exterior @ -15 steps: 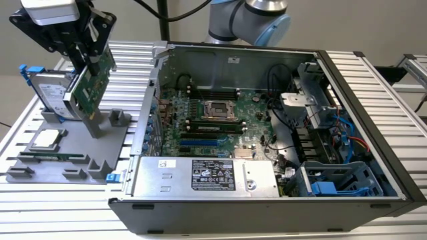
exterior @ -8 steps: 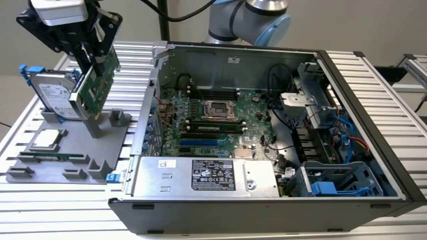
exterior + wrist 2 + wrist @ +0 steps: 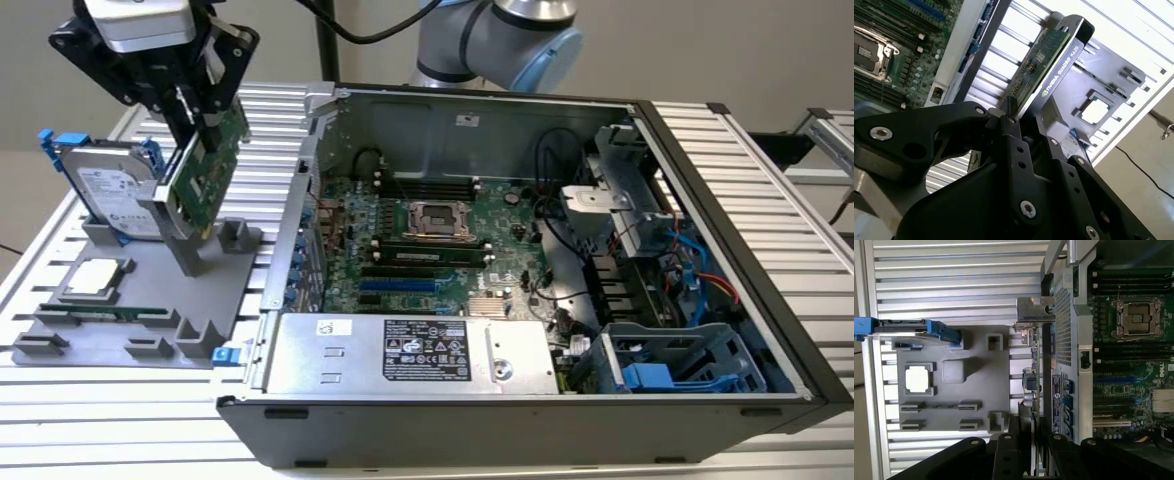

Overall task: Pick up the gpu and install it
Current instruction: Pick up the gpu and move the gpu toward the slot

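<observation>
Exterior view: end effector (image 3: pixel 191 108) clamped on the gpu (image 3: pixel 207 170), top edge. The card hangs upright over the gray holder (image 3: pixel 134 300) on the desk (image 3: pixel 80 410), beside the open computer case (image 3: pixel 534 250). It's lifted clear. I judge the edge grip leaves its connector side free.

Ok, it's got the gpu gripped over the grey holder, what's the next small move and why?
Probably carry it sideways a little, toward the open case. The gripper is shut on the gpu, whose lower end hangs well above the grey holder, and the case it goes into is beside it.
</observation>
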### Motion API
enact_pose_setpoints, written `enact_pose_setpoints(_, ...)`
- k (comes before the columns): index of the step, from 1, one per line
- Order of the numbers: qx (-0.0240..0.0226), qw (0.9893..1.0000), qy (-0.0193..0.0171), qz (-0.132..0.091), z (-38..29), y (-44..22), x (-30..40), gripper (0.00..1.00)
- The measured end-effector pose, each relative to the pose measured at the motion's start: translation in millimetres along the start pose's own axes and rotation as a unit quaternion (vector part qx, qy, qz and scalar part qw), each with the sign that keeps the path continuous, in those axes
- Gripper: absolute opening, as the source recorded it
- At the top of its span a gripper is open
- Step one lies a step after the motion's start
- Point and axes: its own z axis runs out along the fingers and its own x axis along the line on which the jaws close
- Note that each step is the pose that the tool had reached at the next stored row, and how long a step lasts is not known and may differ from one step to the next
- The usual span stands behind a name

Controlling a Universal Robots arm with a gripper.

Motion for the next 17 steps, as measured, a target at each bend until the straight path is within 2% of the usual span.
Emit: enact_pose_setpoints(17, 0.0000, 1.0000, 0.0000, 0.000, 0.5, 1.2, -21.6, 0.00)
